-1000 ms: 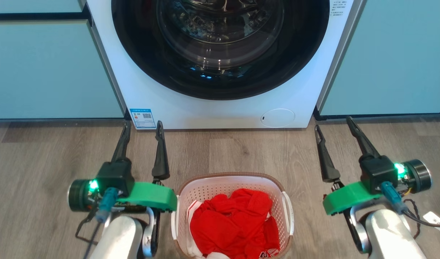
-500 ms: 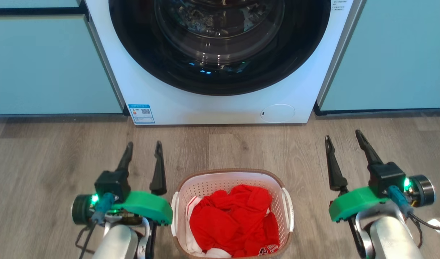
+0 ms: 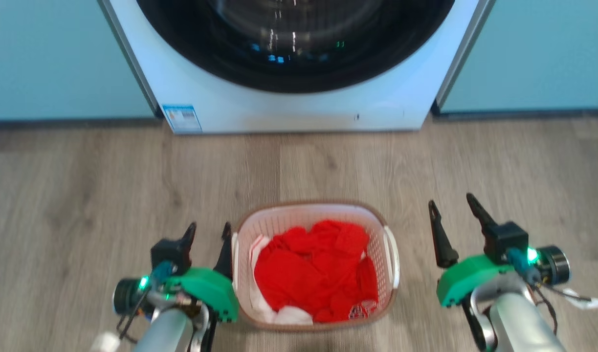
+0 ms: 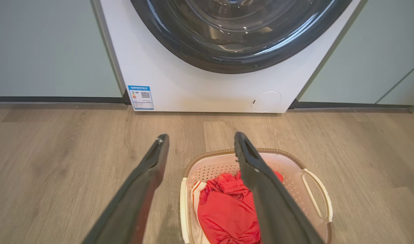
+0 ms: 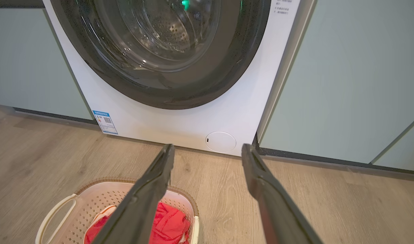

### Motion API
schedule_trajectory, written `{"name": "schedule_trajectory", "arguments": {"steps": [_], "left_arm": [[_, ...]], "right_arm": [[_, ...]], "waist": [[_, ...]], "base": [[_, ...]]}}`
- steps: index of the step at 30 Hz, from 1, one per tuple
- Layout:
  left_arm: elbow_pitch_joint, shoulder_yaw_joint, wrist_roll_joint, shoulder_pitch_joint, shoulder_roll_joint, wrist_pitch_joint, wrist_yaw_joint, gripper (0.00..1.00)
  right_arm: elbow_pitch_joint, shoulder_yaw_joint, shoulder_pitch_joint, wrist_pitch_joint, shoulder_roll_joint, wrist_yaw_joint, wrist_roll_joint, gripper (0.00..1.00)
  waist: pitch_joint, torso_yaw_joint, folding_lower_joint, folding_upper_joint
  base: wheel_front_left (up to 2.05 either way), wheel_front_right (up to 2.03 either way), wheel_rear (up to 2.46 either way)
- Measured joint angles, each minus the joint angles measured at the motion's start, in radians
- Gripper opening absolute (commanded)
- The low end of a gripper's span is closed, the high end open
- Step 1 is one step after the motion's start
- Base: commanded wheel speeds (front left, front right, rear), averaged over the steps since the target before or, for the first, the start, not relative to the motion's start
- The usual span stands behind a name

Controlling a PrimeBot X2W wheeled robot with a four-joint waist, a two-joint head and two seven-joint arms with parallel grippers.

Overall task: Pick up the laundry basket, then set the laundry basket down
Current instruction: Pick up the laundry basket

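The laundry basket (image 3: 279, 220) stands on the wood floor in front of the washer: white perforated plastic, brown rim, white side handles, red clothes (image 3: 313, 269) heaped inside. My left gripper (image 3: 209, 231) is open just beside its left handle (image 3: 234, 261), fingers apart with nothing between them. To the basket's right, a short gap from the right handle (image 3: 392, 259), my right gripper (image 3: 453, 208) is open too. The left wrist view has the basket (image 4: 210, 167) low and right of centre, and my left gripper (image 4: 200, 137) spreads over its left edge. In the right wrist view the basket (image 5: 102, 195) lies at lower left of my right gripper (image 5: 207, 149).
A white front-loading washer (image 3: 289, 107) with a dark round door stands just beyond the basket, between pale blue-green cabinet fronts (image 3: 59, 58). Bare wood floor (image 3: 83, 186) stretches to either side. A cable and white tag (image 3: 585, 300) trail from my right wrist.
The head camera has tipped downward, so washer and basket sit higher in the picture. Both grippers have dropped lower and drawn closer to the basket's sides, the left one most; both stay open.
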Motion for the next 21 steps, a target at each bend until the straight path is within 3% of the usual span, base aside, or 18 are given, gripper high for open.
{"name": "schedule_trajectory", "arguments": {"steps": [21], "left_arm": [[0.473, -0.007, 0.045, -0.386, -0.016, 0.000, -0.082, 1.00]], "right_arm": [[0.427, 0.101, -0.379, 0.000, 0.002, 0.000, 0.092, 1.00]], "waist": [[0.385, -0.049, 0.0000, 0.0000]], "base": [[0.00, 0.00, 0.00]]}}
